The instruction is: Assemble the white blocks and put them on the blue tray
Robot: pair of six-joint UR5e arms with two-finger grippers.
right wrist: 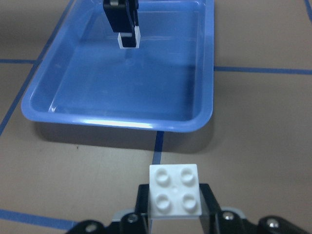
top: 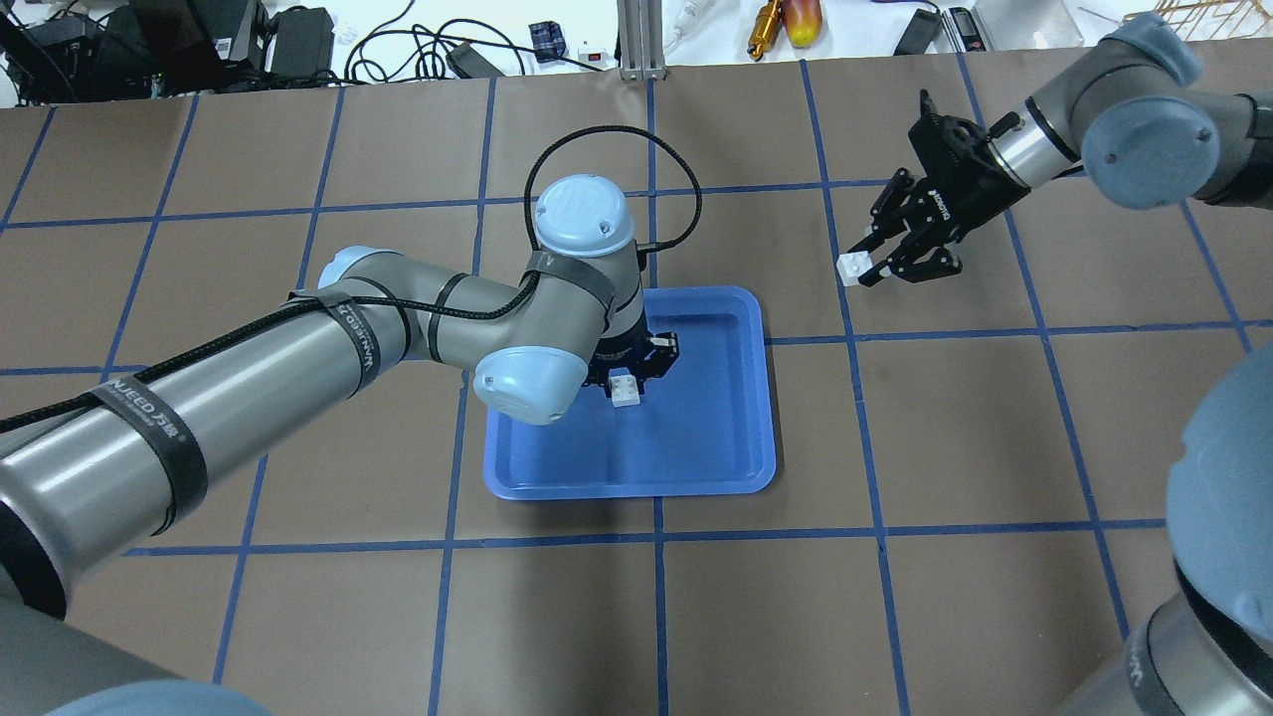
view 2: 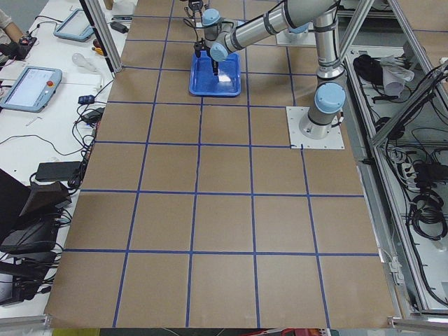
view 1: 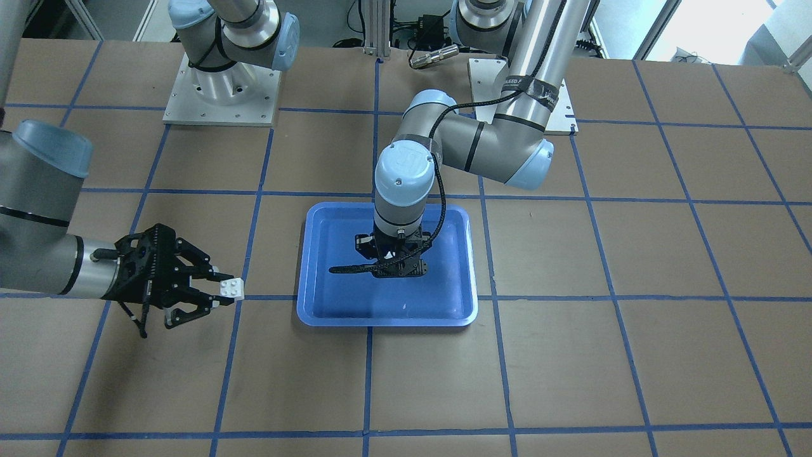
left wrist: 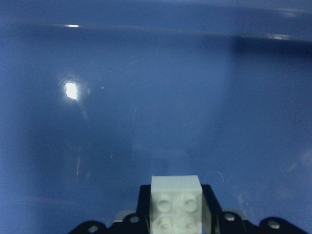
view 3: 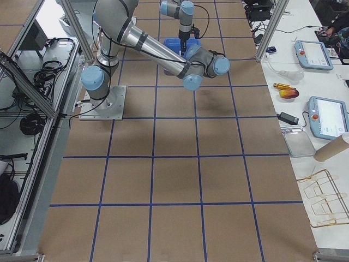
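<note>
White block (top: 625, 389): plain overhead, hidden frontally

Left pincer (top: 625, 384) pointing straight down, right pincer (top: 863, 270) held aslant (both clamped)

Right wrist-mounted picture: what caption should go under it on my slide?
The right tool holds a white block just outside the blue tray.

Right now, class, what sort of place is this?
Probably a robotics lab: arms bolted to a tape-gridded table, teach pendants on a side bench, left gripper and right gripper each clamping a white block.
</note>
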